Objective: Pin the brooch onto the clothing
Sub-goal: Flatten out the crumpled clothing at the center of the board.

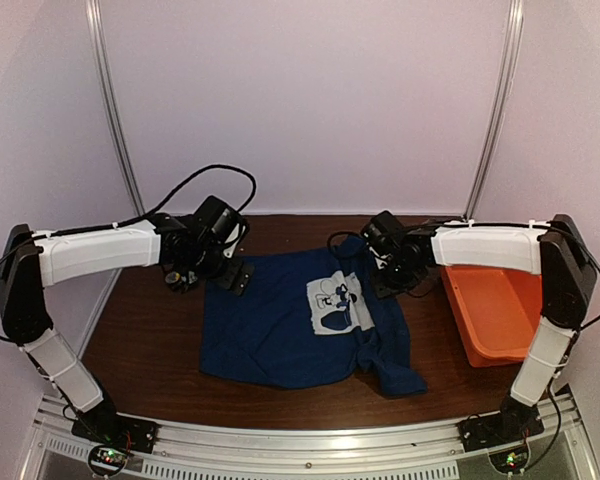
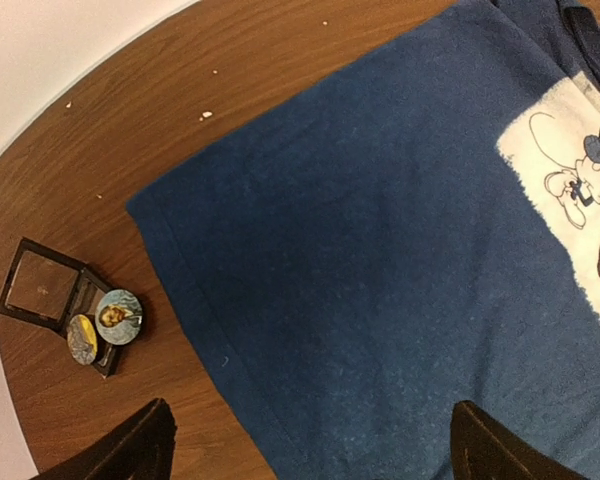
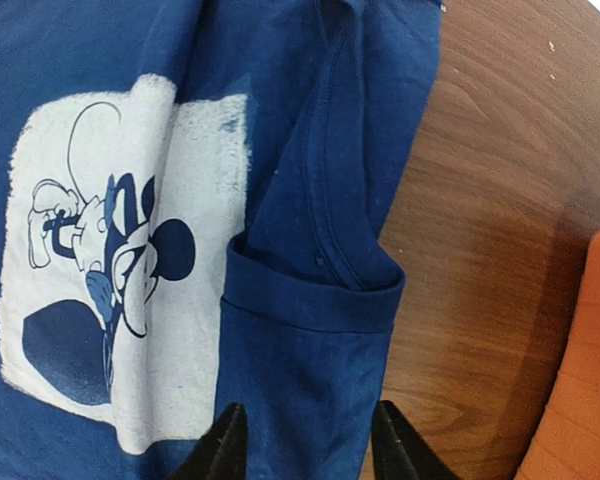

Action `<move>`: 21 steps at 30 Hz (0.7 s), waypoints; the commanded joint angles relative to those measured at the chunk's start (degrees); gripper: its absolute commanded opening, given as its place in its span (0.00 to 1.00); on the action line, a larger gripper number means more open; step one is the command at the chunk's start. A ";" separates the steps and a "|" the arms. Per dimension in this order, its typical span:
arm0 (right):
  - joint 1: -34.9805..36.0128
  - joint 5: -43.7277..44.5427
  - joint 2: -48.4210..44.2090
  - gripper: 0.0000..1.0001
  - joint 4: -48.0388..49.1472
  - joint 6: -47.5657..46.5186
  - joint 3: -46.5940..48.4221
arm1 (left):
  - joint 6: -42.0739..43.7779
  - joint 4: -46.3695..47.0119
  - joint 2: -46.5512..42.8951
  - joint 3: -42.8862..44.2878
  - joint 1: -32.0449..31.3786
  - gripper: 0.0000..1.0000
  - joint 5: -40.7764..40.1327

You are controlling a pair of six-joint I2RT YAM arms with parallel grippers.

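A: Left gripper [image 2: 310, 405]?

B: Jaws spread wide, nothing between them; it hangs over the shirt [image 2: 380, 250], close to one hemmed edge; bare brown table [image 2: 230, 70] lies past that edge.

A: Brooch located?

B: Yes; off the shirt, on the table side; the brooch [image 2: 119, 316] is small and round, grey-blue with a face on it; it lies at the open black box [image 2: 40, 285] and touches a second badge [image 2: 82, 339], a yellowish one; both seem to rest on the box's nearer half, though I can't be sure; near the shirt's hem but apart from it; not pinned.

A: Right gripper [image 3: 305, 405]?

B: Over the shirt, just beside the white print [image 3: 110, 300]; its fingers [image 3: 225, 450] stand apart with a modest gap, narrower than the left's; blue cloth shows in the gap; a folded, hemmed sleeve lies just ahead of the tips; no cloth visibly pinched.

A: The shirt overall?

B: Navy, spread on the table with the mouse print facing up; the lower right corner is bunched, seen from above; an orange tub [image 1: 495, 315] sits to the right, with wood showing between it and the shirt.
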 commanded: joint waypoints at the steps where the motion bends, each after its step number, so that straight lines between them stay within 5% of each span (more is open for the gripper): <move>1: -0.20 -3.64 2.25 0.34 4.20 0.35 2.39 | -0.68 5.54 0.57 -2.33 0.58 0.98 4.20; 11: -0.89 -5.89 10.32 0.11 4.93 2.39 5.65 | -1.05 6.32 1.46 -2.92 1.24 0.98 7.20; 21: -2.52 -6.37 12.75 0.07 5.29 4.13 5.73 | -1.04 6.83 2.78 -3.13 1.30 0.98 8.48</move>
